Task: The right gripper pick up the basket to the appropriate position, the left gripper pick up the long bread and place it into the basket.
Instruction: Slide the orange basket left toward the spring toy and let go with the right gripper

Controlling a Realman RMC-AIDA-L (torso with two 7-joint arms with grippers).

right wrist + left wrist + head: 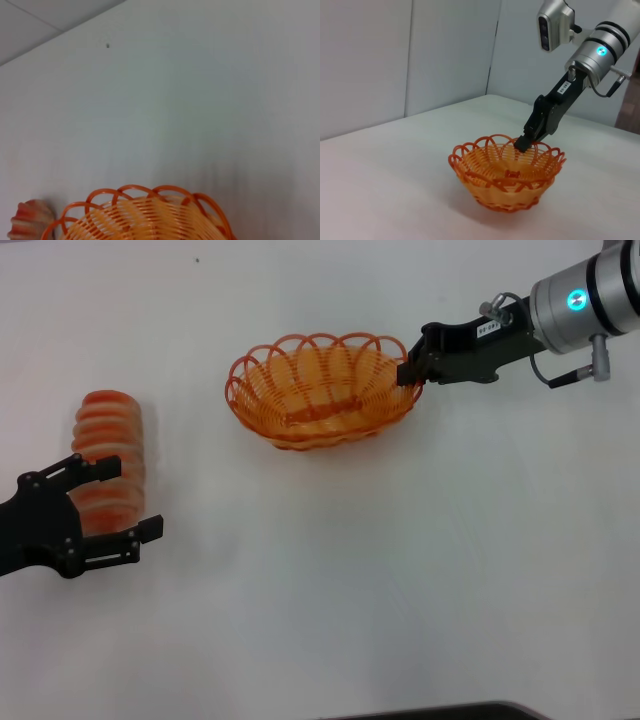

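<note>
Nearest the head camera, low on the robot's left, the left gripper point(113, 503) sits spread wide, one finger above the long bread point(110, 458), the other just past its near end. It's over the loaf, but from the head view I can't tell if the pads are touching it yet. The bread lies flat on the white table point(380, 570), stretching away from the claw, with no sign of lift.

Further out, near the middle of the table, there's the basket point(320, 390), empty and well apart from the bread. At its right end the right gripper point(409, 374) is onto the looped rim, and the left wrist view shows the black tips biting down on a scallop, so I'd call that pinched closed on the rim. The base looks to be on the table or barely off it; hard to say which.

So where are we? The basket is grasped, placement possibly unfinished. The loaf is beneath the open gripper, not gripped. Closing, lifting, carrying and dropping it in all remain.
</note>
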